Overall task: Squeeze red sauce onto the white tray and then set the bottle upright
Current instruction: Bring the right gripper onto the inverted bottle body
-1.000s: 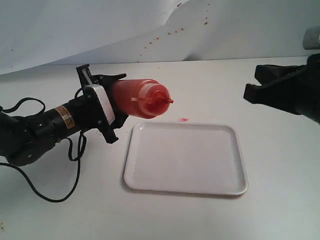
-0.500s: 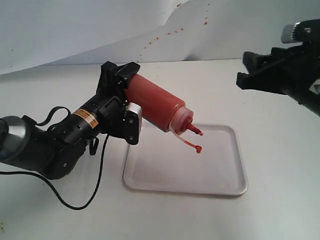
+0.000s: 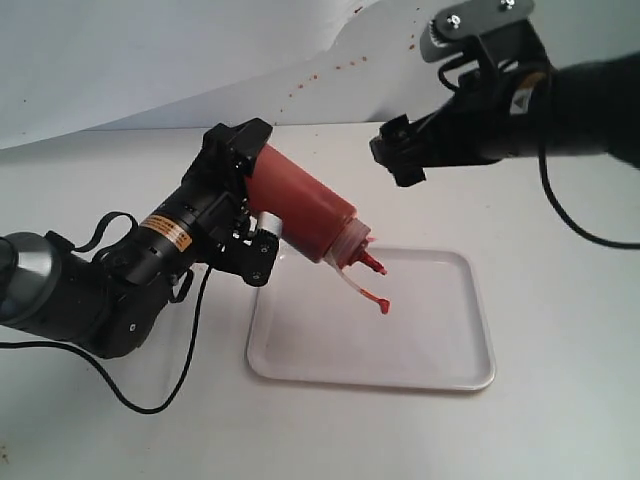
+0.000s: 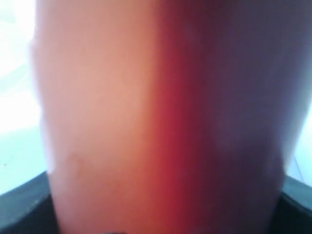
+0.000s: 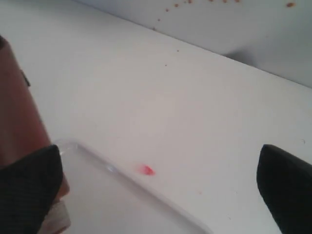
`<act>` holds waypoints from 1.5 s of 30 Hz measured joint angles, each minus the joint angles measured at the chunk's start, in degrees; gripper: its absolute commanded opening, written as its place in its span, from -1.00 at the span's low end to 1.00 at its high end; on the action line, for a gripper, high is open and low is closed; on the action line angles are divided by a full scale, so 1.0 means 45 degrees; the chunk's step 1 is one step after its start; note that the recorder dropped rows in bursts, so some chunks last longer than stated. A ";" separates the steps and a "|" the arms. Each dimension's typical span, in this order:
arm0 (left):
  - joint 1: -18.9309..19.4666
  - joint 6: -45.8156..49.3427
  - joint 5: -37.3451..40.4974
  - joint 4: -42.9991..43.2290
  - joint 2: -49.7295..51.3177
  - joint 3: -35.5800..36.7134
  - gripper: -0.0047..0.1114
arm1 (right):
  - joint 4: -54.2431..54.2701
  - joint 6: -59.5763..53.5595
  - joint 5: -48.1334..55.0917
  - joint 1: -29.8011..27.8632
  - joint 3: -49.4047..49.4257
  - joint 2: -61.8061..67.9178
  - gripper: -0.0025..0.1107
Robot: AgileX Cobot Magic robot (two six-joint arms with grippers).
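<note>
My left gripper [image 3: 243, 195] is shut on the base half of the bottle [image 3: 305, 215], which tilts steeply nozzle-down. Its red nozzle [image 3: 370, 263] hangs over the far middle part of the white tray [image 3: 440, 335], and the tethered cap [image 3: 383, 307] dangles below it. Dark red sauce [image 4: 185, 122] shows through the bottle's wall and fills the left wrist view. I see no sauce blob on the tray. My right gripper [image 3: 395, 160] hovers open above and just beyond the bottle's neck, apart from it. In the right wrist view the bottle [image 5: 19, 112] sits beside one finger [image 5: 29, 187].
A faint pink smear [image 5: 145, 170] lies on the table just beyond the tray's far rim [image 5: 122, 178]. Small red-brown splatter spots [image 3: 318, 76] dot the white backdrop. The left arm's black cable [image 3: 150, 400] loops on the table at the left.
The left gripper swung the bottle from level to nozzle-down over the tray and raised it slightly. The right arm moved in from the right edge toward the bottle's neck.
</note>
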 measured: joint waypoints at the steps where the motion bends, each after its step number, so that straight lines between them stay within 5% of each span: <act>1: 0.0000 0.0025 -0.0008 0.0000 0.0000 0.0000 -0.92 | 0.0092 -0.0189 0.0838 0.0108 -0.0601 0.0065 0.90; 3: 0.0000 0.0070 -0.0008 0.0000 0.0000 0.0000 -0.92 | 0.0866 -0.1206 0.2299 0.0238 -0.1613 0.0249 0.90; 6: 0.0000 0.0127 -0.0008 0.0000 0.0000 0.0000 -0.92 | 0.5490 -0.6319 0.6167 0.0326 -0.3577 0.1078 0.90; 9: -0.0020 0.0582 -0.0008 0.0000 0.0000 0.0000 -0.92 | 0.6634 -0.7763 0.7006 0.0418 -0.4126 0.1750 0.90; 20: -0.0132 0.3169 -0.0030 0.0905 0.0000 0.0010 -0.92 | 0.6768 -1.0033 0.7152 0.0316 -0.4453 0.4093 0.90; 45: -0.0132 0.3349 -0.0074 0.2126 -0.0609 -0.0075 -0.92 | 0.8510 -1.2221 0.6928 0.0398 -0.4453 0.5177 0.87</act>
